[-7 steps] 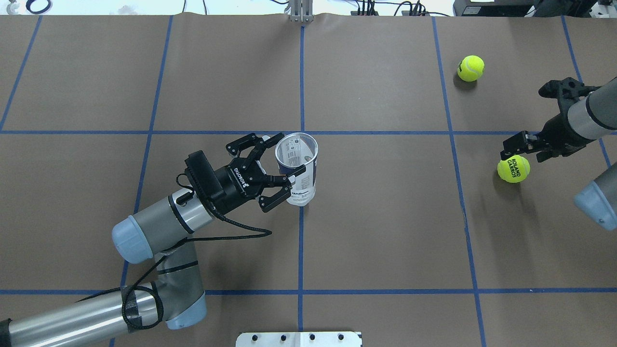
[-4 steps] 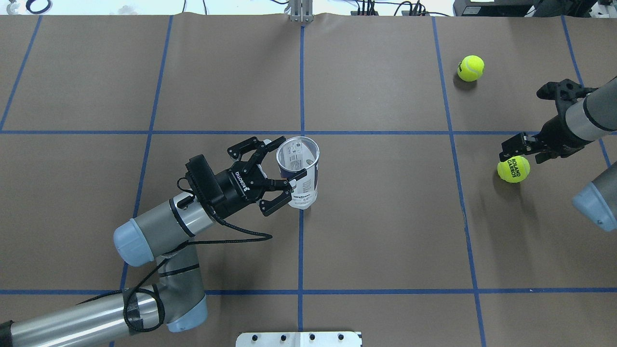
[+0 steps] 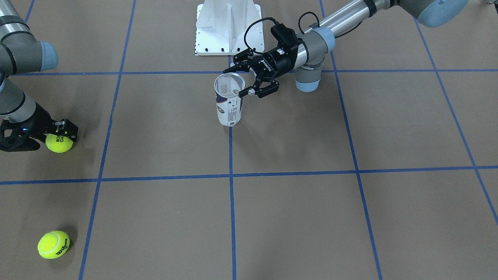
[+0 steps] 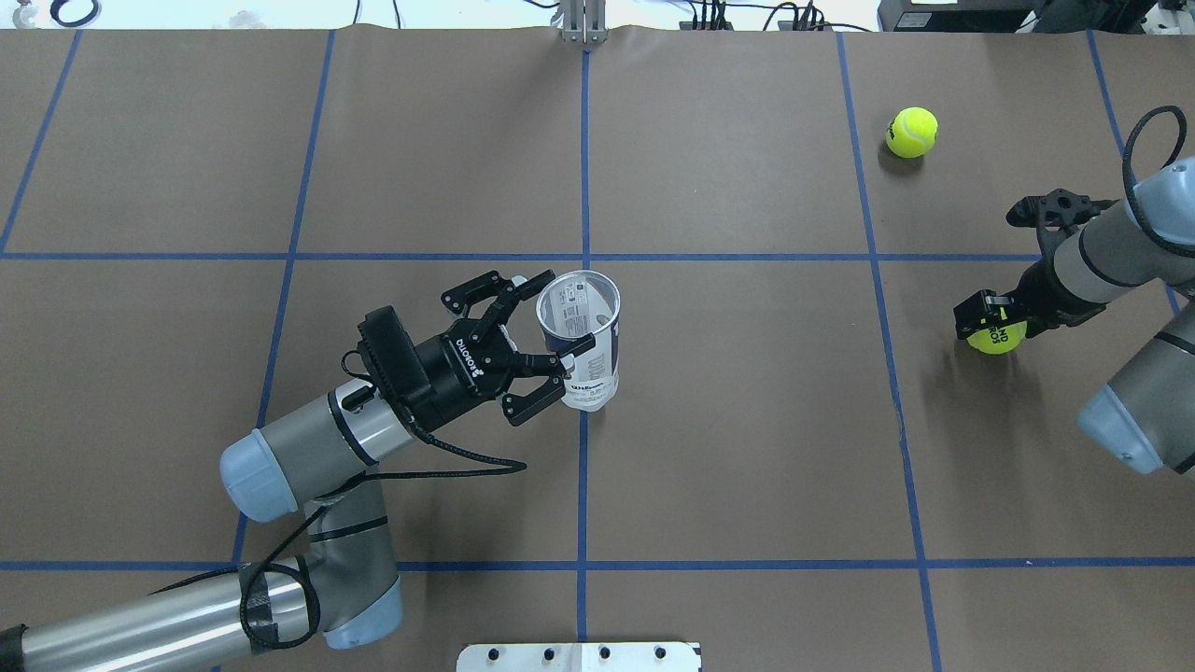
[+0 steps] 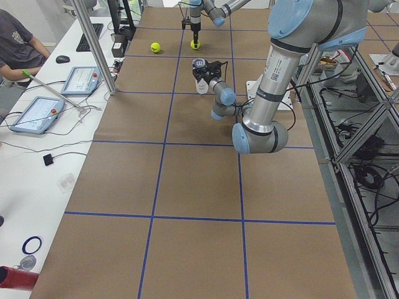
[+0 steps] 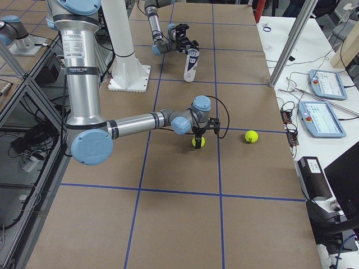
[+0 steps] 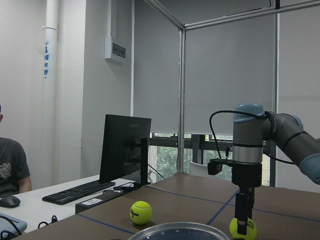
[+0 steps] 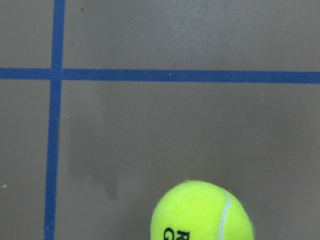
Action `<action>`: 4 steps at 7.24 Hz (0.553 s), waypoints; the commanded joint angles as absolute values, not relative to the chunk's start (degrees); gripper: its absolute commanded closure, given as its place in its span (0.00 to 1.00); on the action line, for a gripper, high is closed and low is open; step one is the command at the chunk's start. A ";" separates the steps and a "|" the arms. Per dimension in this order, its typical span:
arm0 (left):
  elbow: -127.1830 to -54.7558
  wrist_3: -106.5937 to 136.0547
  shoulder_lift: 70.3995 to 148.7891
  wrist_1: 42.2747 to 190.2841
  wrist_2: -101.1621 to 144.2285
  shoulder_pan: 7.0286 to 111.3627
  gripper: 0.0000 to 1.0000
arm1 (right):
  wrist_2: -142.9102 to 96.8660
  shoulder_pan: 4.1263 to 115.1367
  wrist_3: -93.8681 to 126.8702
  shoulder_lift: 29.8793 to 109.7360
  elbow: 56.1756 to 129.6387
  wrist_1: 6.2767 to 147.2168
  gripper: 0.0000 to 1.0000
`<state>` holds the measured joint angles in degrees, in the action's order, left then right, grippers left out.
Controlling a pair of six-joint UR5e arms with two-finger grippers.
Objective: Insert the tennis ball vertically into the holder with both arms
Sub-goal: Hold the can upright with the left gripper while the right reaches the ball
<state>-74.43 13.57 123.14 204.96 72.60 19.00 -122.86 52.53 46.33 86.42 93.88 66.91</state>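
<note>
- Overhead exterior view showed small print on the navy-and-white label of the holder [image 4: 588, 369], which stood upright, mouth open, on the blue centre line of the table [image 4: 747, 439], just beside a tape crossing.
- "ROBOTIQ" showed on the left gripper [image 4: 563, 309], its fingers spread wide and clamped on the holder just under the rim.
- "ROLAND GARROS" was part-hidden on the tennis ball [image 4: 999, 338], which lay on the paper near the robot's right edge. The right gripper [image 4: 991, 322] straddled it from above; whether its pads pressed the ball could not be told.
- A second ball [image 3: 53, 244], marked "Wilson", lay loose farther out, well apart from the first.
- Bare brown paper lay all round the holder.
</note>
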 commanded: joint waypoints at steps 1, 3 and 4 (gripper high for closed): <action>-74.27 13.54 122.78 205.66 72.60 18.98 0.35 | -122.78 52.47 46.23 86.40 93.52 66.97 1.00; -74.18 13.62 122.96 205.66 72.60 18.63 0.35 | -123.05 52.73 46.32 86.66 94.30 67.06 1.00; -73.40 13.62 123.05 205.75 72.60 18.63 0.35 | -123.22 52.73 46.32 86.57 94.57 67.06 1.00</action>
